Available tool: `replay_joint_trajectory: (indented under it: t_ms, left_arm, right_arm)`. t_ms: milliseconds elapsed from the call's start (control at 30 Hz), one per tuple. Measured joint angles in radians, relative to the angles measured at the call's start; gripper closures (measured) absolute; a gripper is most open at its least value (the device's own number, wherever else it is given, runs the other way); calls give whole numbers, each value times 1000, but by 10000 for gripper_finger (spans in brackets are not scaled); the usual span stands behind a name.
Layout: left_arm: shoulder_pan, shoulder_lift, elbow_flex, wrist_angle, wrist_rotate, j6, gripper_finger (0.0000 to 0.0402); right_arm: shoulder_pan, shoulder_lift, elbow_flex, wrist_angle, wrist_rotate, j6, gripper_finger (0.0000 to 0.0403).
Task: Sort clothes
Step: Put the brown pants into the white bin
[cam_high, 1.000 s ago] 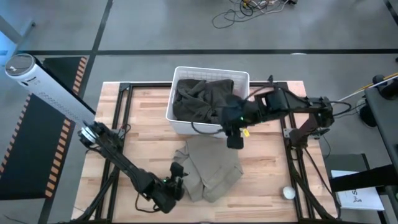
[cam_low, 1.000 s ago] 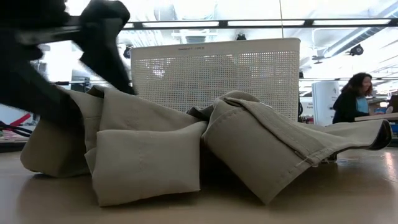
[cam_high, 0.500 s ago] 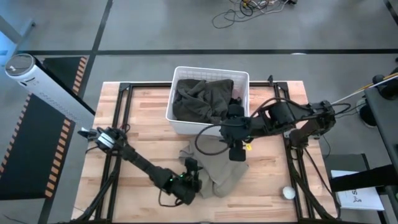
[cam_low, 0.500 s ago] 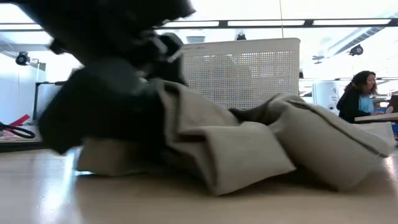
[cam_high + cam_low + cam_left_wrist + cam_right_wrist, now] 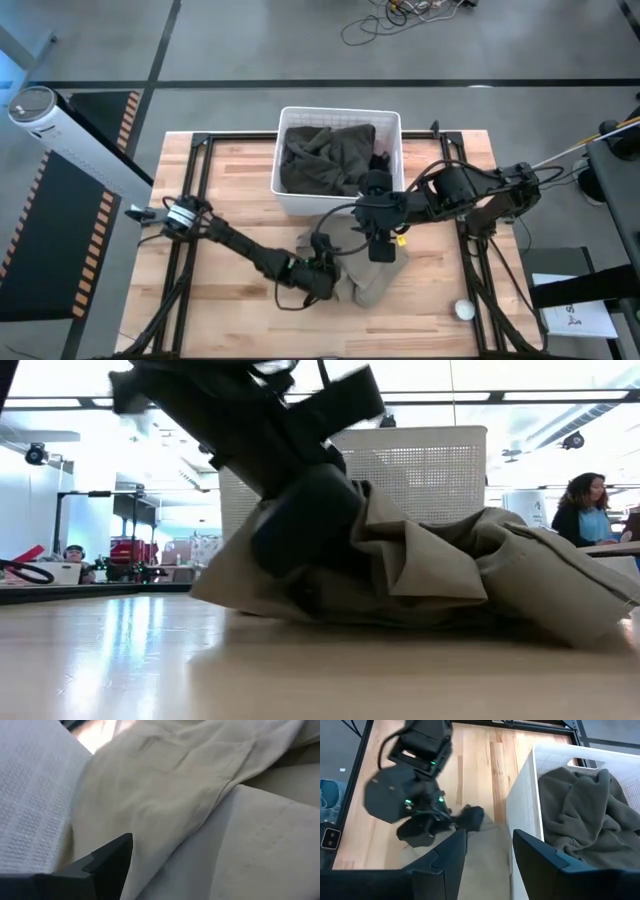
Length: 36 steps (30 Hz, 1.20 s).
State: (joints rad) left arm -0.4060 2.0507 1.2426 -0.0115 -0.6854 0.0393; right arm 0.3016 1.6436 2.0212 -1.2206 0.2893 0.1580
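A beige-tan garment (image 5: 370, 275) lies bunched on the table in front of the white basket (image 5: 340, 112); it also shows in the low view (image 5: 450, 570). An olive garment (image 5: 325, 155) lies in the basket. My left gripper (image 5: 322, 278) is low on the table, against the beige garment's left side, open. My right gripper (image 5: 380, 248) hovers open above the garment's far part, by the basket's near wall (image 5: 520, 820), touching nothing. My left gripper pushes level into the beige garment's left side (image 5: 165, 835), coming from the table's left. One finger (image 5: 110, 865) shows outside the cloth; folds of cloth cover the place where the other would show. The garment rests on the table, heaped up against the gripper (image 5: 305, 525).
A small white ball (image 5: 465, 310) lies near the table's front right corner. Bare wood lies to the left of the garment. A person (image 5: 580, 510) sits in the room beyond the table.
My left gripper has slid along the table toward the right edge and a little toward the basket, pushing the beige garment ahead of it. The garment has gone from loosely folded to a more bunched heap a little farther right. My right gripper has moved slightly toward the near edge.
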Motion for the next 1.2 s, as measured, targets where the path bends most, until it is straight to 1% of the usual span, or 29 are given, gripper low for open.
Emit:
replay_joint_trajectory:
  t_ms: [167, 233, 300, 400, 467, 533, 567, 600, 700, 767, 867, 1000, 1067, 1200]
  left_arm:
    - [60, 0, -10, 1, 84, -47, 135]
    - [77, 0, -13, 0, 86, -50, 153]
    - [89, 0, -13, 2, 86, -51, 179]
    - [97, 0, -13, 11, 86, -51, 238]
    - [99, 0, -13, 12, 86, -46, 291]
    - [101, 0, -13, 11, 102, -30, 353]
    - [101, 0, -13, 12, 116, -25, 376]
    - [101, 0, -13, 15, 132, -23, 385]
    - [88, -10, -8, 5, 143, -19, 389]
    - [67, -26, 4, -6, 126, -8, 395]
    - [32, -81, 29, -15, 86, 16, 397]
    - [3, -194, 60, -35, 43, 59, 399]
    - [0, -262, 68, -43, 35, 77, 399]
    - [6, -406, 68, -42, -14, 129, 400]
  right_arm:
    - [0, 0, 0, 2, 0, -6, 262]
    - [1, 0, 0, 2, 0, -13, 267]
    - [2, 0, 0, 2, 0, -20, 273]
    - [2, 0, 0, 5, 0, -46, 284]
    - [2, 0, 0, 7, 0, -56, 293]
    - [2, 0, 0, 7, 5, -66, 303]
    - [2, 0, 0, 7, 15, -66, 308]
    - [2, 0, 0, 7, 28, -66, 314]
    - [2, 0, 0, 7, 52, -66, 332]
    - [2, -4, 0, 7, 61, -71, 344]
    - [2, -13, 6, 6, 105, -92, 361]
    - [2, -31, 29, 7, 134, -92, 378]
    - [2, -48, 37, 11, 138, -91, 384]
    - [9, -79, 48, 28, 149, -91, 395]
